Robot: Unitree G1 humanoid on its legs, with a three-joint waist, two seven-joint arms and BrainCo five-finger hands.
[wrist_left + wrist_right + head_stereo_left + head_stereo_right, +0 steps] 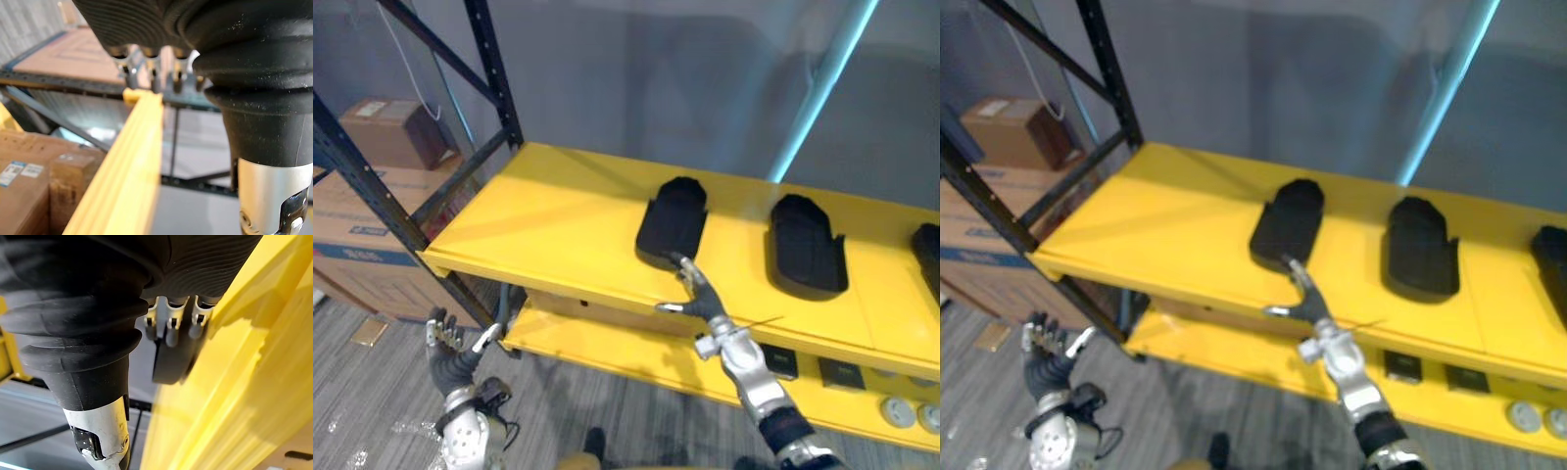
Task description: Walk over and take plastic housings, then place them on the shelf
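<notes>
The right hand (697,297) is reaching toward 12 o'clock with straight fingers (684,267) and the thumb held apart, the fingertips touching the near end of the left plastic housing (673,220). That housing is lying flat on the yellow shelf (548,211). A second housing (808,247) is sitting at its 3 o'clock. The left hand (445,345) is hanging at 8 o'clock, fingers spread and holding nothing.

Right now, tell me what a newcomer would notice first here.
The bright yellow shelf dominates, with black plastic housings in a row on it. The right hand reaches the near end of the leftmost housing; the left hand hangs low by the shelf's left corner.
</notes>
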